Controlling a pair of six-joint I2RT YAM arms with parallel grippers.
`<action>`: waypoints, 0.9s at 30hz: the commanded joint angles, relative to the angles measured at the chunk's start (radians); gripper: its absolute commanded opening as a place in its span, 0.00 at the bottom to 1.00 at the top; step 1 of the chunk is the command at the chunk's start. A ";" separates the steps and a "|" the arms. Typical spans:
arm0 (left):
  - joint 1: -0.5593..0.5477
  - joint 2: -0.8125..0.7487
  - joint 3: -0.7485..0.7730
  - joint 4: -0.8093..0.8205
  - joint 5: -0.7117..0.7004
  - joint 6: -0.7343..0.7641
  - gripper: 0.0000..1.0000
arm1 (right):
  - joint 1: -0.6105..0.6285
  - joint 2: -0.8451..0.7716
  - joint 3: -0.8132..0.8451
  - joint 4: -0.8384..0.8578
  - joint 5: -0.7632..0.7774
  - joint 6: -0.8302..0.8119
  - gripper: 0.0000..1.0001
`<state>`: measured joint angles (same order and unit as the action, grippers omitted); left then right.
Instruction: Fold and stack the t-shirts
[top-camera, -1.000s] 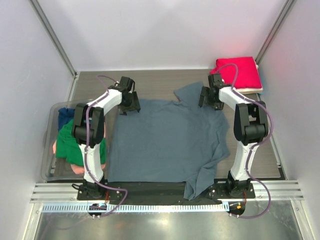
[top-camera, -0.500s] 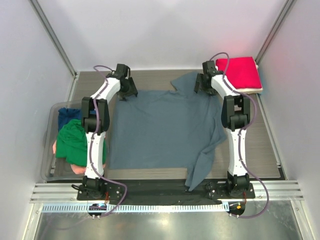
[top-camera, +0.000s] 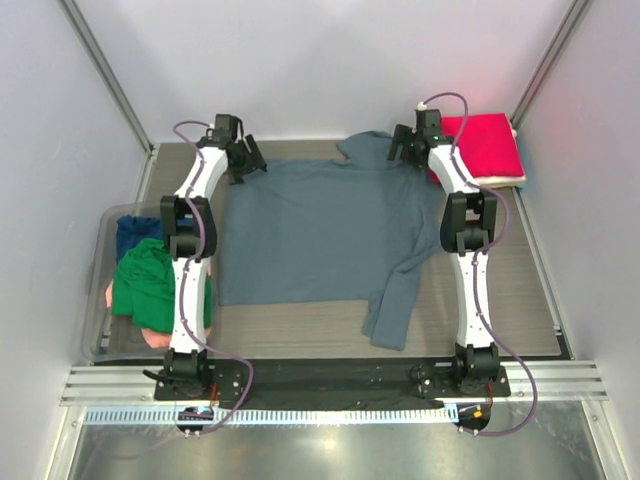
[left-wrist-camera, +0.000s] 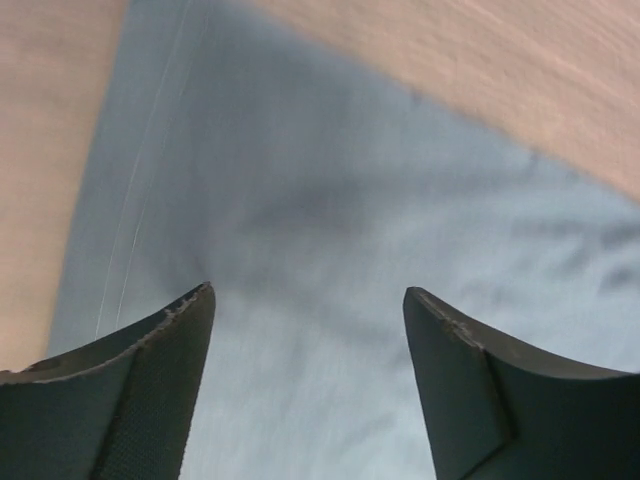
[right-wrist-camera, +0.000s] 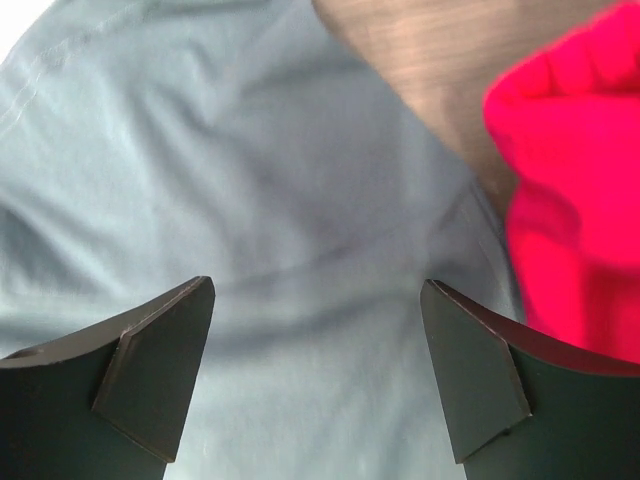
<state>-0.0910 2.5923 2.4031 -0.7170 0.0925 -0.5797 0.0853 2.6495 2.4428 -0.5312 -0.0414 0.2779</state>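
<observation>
The overhead view is bright and evenly lit, with soft, faint shadows. The red t-shirt (top-camera: 482, 145) throws a pink glow on the white wall (top-camera: 480, 95) at upper right. Both my wrist views are soft: the surface (left-wrist-camera: 480, 60) smears, the red t-shirt blurs and oversaturates at right.

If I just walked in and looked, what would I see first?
The big grey-blue shirt spread flat across the middle of the table. Next come the bright red shirt, folded in the far right corner, and the green shirt, heaped in the clear bin on the left. Both arms stretch to the big shirt's far edge, with the left pincer and the right pincer open over the cloth.
</observation>
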 joint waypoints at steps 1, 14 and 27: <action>-0.024 -0.264 -0.091 0.025 0.036 0.024 0.78 | -0.001 -0.238 -0.085 0.062 -0.058 -0.019 0.91; -0.090 -0.989 -0.962 0.037 0.038 0.081 0.82 | 0.102 -1.124 -1.230 -0.024 0.037 0.121 0.86; -0.179 -1.100 -1.360 0.244 0.036 -0.011 0.79 | 0.310 -1.125 -1.450 -0.072 0.141 0.158 0.62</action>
<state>-0.2462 1.4799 1.0443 -0.5713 0.1242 -0.5770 0.3828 1.5116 0.9585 -0.6106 0.0483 0.4217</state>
